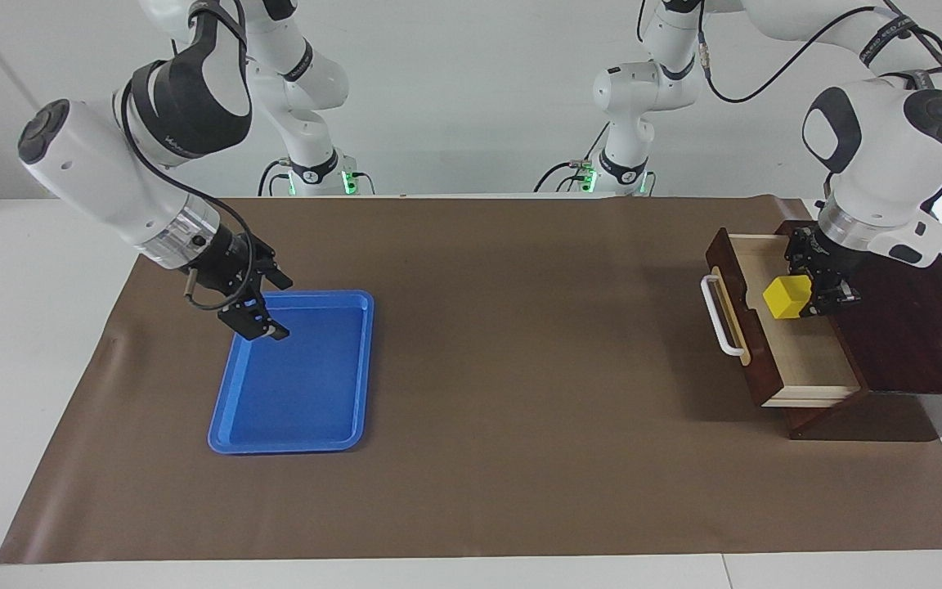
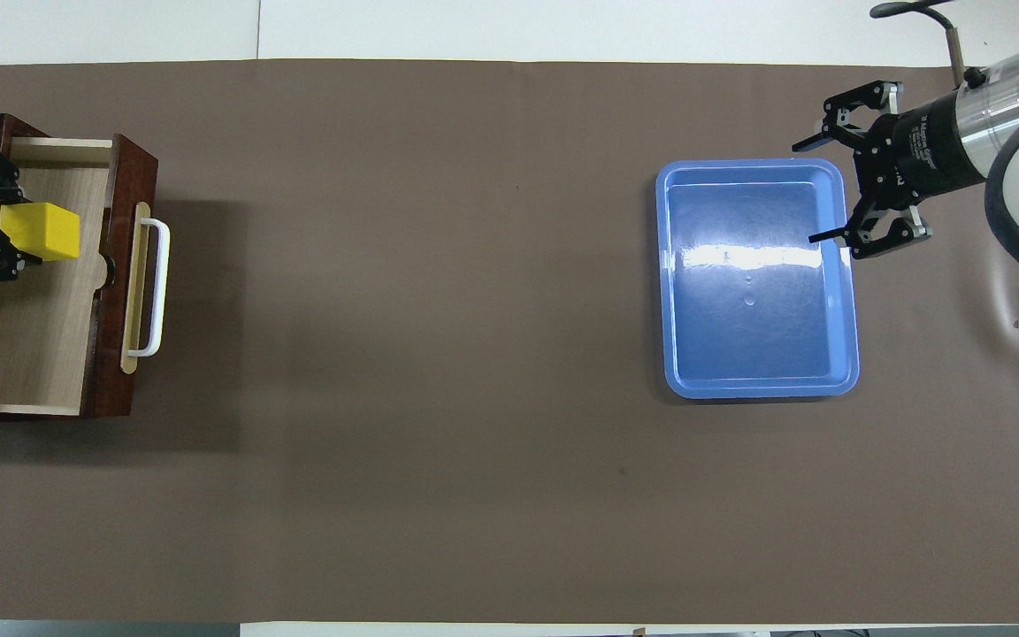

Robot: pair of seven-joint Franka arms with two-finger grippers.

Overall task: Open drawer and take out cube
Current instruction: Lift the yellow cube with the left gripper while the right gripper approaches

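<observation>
- No text, label, brand, number or sign can be read anywhere.
- The dark band on the right arm (image 1: pixel 185 102), above the blue tray (image 1: pixel 356 368), carries pale lettering too small to make out.

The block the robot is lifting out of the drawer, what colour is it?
Bright yellow; the block shows best in the overhead view.

My left gripper (image 1: pixel 806 296) grips the yellow cube (image 1: pixel 789 296) above the open drawer (image 1: pixel 798 360). My right gripper (image 1: pixel 265 325), fingers spread, hangs over the blue tray (image 1: pixel 299 417).
</observation>
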